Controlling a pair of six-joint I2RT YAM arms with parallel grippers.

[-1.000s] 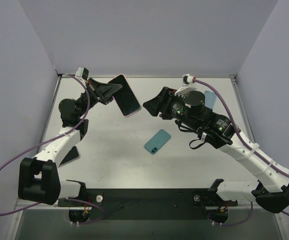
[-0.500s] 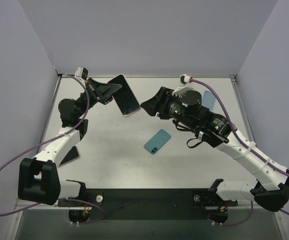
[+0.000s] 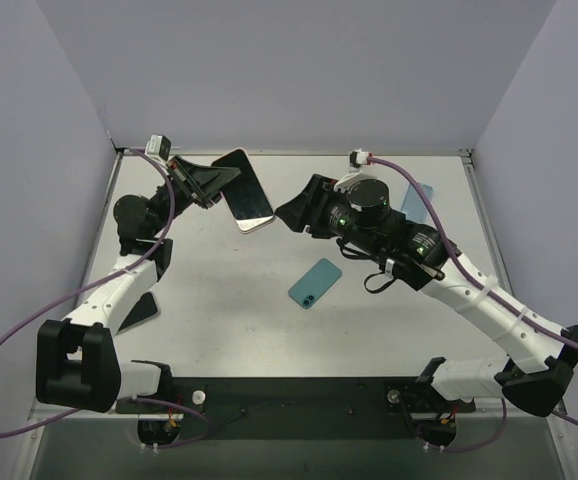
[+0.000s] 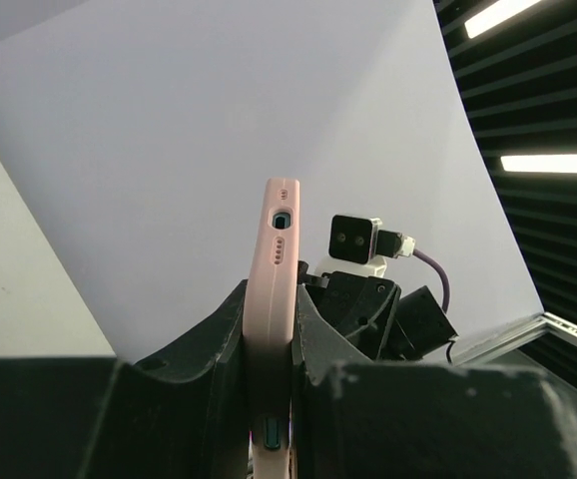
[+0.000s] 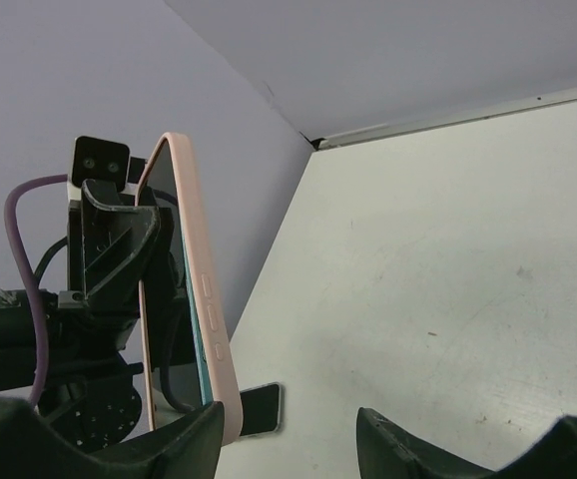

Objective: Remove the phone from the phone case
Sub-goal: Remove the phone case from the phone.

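Left wrist | left tool (image 4: 269,344) clamped on smooth pink round-edged phone case (image 4: 272,264) | right tool (image 5: 287,439) fingers apart

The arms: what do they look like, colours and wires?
The left arm and right arm are white tubes between chunky black joints. The left gripper and right gripper are matt black, with wedge-shaped fingers. A purple cable runs along each to a small camera box at the wrist.

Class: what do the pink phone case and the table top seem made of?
Pink phone case: probably matt silicone or soft plastic; rounded edge, no glare. White table top: perhaps painted metal or laminate; smooth, faint sheen, small scuffs.
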